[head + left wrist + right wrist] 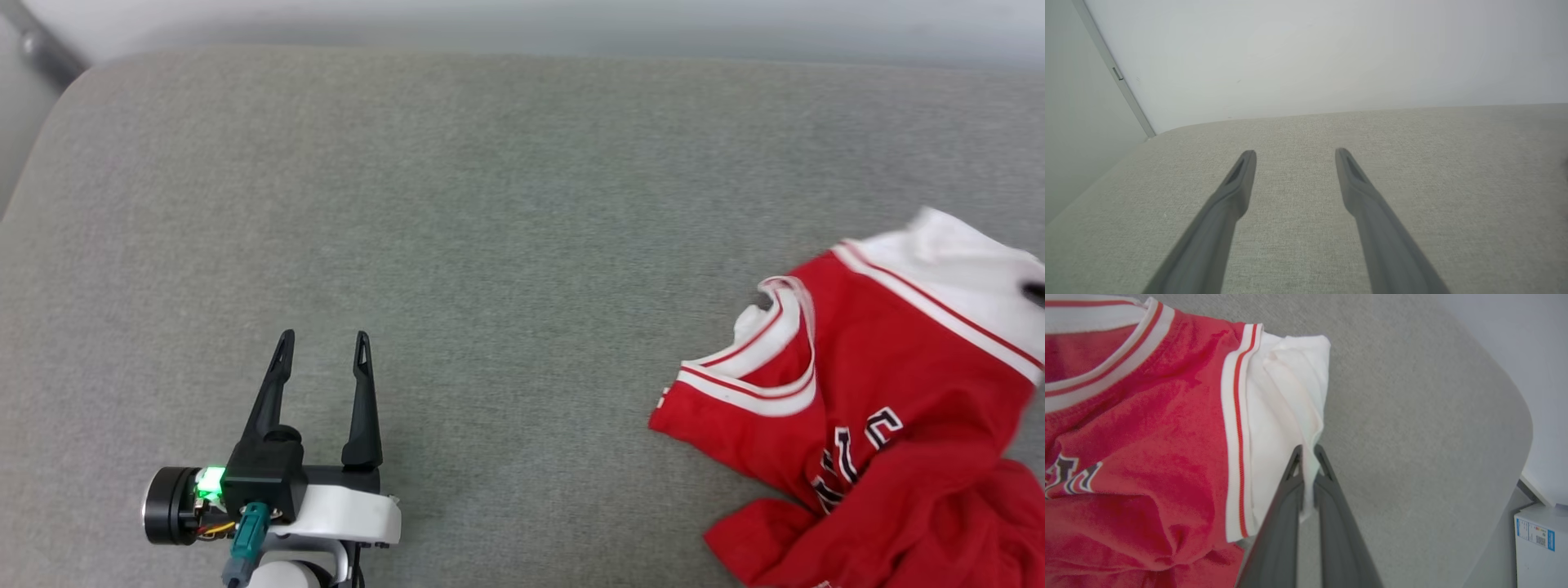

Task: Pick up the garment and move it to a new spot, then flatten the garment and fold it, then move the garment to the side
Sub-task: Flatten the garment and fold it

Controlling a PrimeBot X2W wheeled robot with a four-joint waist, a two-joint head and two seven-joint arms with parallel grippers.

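Garment [882, 384] pick-up in hand, judged to be at the moment of the grasp. At the left, left gripper [323, 335] over bare grey cushion [506, 204], fingers [269, 392] spread wide, holding nothing, well apart from the cloth. Further right, lies crumpled at the cushion's right side, red body bunched, collar uppermost, lettering partly folded under; only its white sleeve end lifted. At the far right, right gripper [1308, 448] pinched shut on the edge of the white sleeve [1286, 396]. Calls next for the right gripper to let go of the sleeve. Any carry is best done slowly, since a hold on one sleeve alone probably lets the rest trail and drag. Count: one garment, one white sleeve in plain sight, two grippers, one cushion, one white labelled box [1535, 547] off its right edge.
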